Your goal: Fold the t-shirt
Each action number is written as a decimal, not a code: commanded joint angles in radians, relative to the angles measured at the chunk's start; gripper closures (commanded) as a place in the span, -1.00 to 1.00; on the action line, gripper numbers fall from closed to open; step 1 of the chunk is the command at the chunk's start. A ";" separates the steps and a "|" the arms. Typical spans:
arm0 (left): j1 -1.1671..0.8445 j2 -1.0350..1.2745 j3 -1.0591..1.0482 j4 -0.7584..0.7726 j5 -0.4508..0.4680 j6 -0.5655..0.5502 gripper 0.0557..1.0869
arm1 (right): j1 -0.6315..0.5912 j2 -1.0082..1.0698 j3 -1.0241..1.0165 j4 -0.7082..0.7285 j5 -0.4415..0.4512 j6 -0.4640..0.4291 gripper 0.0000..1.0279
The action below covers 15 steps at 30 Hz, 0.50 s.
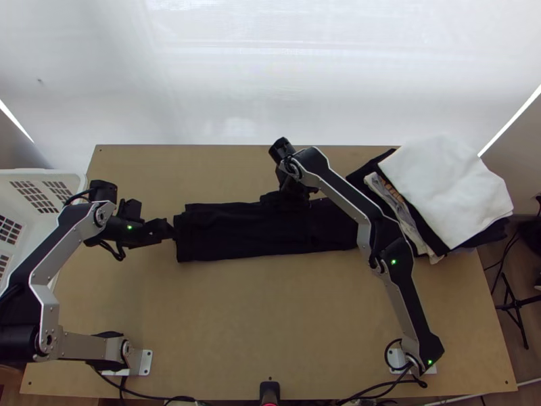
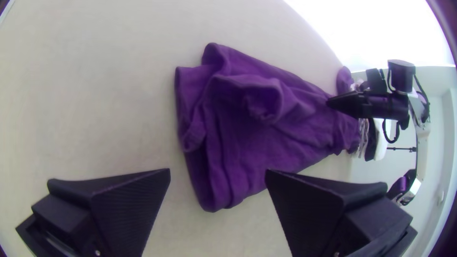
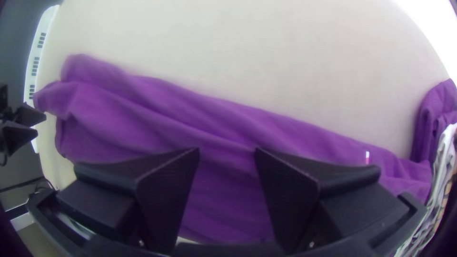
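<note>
Patience pays, I judge: with the t-shirt (image 1: pixel 233 233) a long strip across the table (image 1: pixel 257 318), my left pincer (image 2: pixel 218 170) wide by its nine o'clock end and right pincer (image 3: pixel 227 149) wide above mid-strip, I should pinch every layer low before drawing that end toward three o'clock.

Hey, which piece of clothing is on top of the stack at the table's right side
The white garment. Its broad upper face is uncovered, while the grey garment and black cloth peek out from under it.
</note>
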 commanded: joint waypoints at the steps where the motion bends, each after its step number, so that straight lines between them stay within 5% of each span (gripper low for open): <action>1: 0.001 0.081 -0.009 0.045 0.071 0.007 -0.88 | -0.017 0.035 0.005 0.000 -0.008 0.001 -0.09; 15: -0.026 0.131 0.006 0.125 0.088 -0.020 -0.88 | -0.039 0.059 0.007 0.000 -0.011 0.003 -0.12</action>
